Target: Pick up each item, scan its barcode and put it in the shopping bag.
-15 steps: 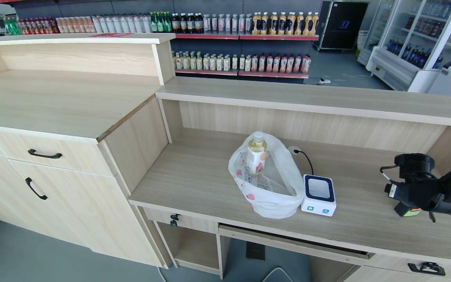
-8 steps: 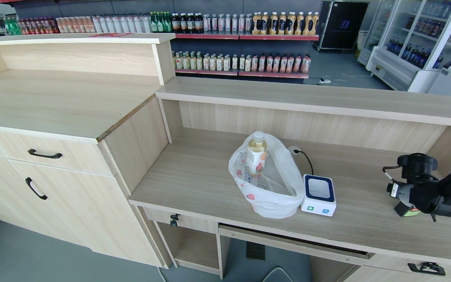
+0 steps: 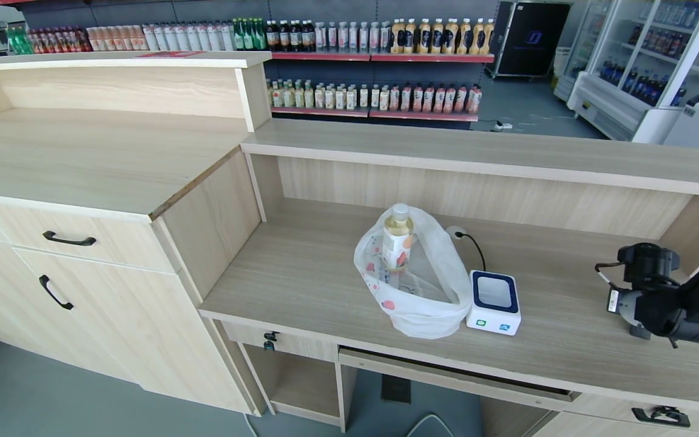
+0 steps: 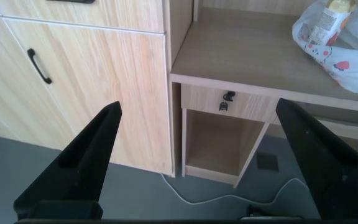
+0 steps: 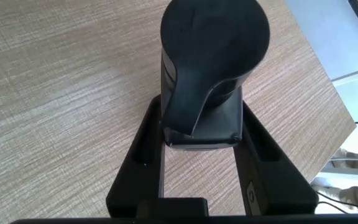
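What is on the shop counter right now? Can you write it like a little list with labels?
place: wooden counter
shopping bag: white, open, standing on the counter
bottle: upright inside the shopping bag, cap poking out
scan pad: white and blue box right next to the shopping bag
handheld scanner: black, at the counter's right end
right gripper: clamped on the handheld scanner
left gripper: open, holding nothing, out in front of the cabinet

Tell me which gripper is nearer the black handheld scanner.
Right. The right gripper grips the handheld scanner; the left gripper hangs open high before the counter, left of the shopping bag.
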